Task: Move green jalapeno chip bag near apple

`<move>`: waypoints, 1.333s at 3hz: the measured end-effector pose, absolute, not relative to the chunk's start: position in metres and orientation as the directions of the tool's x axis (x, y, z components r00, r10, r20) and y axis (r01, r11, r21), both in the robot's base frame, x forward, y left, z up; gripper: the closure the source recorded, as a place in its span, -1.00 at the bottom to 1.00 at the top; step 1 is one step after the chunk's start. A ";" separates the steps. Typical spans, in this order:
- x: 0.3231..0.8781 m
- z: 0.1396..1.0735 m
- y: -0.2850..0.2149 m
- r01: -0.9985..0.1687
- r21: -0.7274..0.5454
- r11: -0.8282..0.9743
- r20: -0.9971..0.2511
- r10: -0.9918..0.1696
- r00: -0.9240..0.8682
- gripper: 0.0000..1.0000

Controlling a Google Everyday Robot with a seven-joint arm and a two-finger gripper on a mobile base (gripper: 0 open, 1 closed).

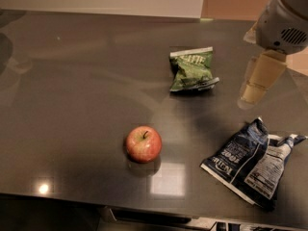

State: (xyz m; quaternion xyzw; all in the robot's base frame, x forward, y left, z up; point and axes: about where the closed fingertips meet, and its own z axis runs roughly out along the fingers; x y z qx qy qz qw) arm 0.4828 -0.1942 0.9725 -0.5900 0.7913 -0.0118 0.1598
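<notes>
Nothing is done yet, by the look of it: your green jalapeno chip bag (191,69) lies on the table (72,81) well apart from the apple (143,144), at about 1 o'clock from it. Your gripper (257,83) hangs at the bag's 3 o'clock, clear of it, and it is wide open. The reach, the grasp and the carry toward 7 o'clock all remain.

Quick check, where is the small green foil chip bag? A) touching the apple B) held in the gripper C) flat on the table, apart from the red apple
C: the green foil chip bag lies on the dark table, apart from the round red apple; the gripper hangs to its right.
</notes>
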 end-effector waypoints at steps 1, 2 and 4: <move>0.525 0.963 -0.179 -0.916 -0.202 0.347 -0.263 -0.920 -0.290 -1.00; 0.564 0.940 -0.167 -0.899 -0.186 0.396 -0.278 -0.899 -0.338 -1.00; 0.626 0.876 -0.157 -0.844 -0.129 0.520 -0.291 -0.834 -0.469 -1.00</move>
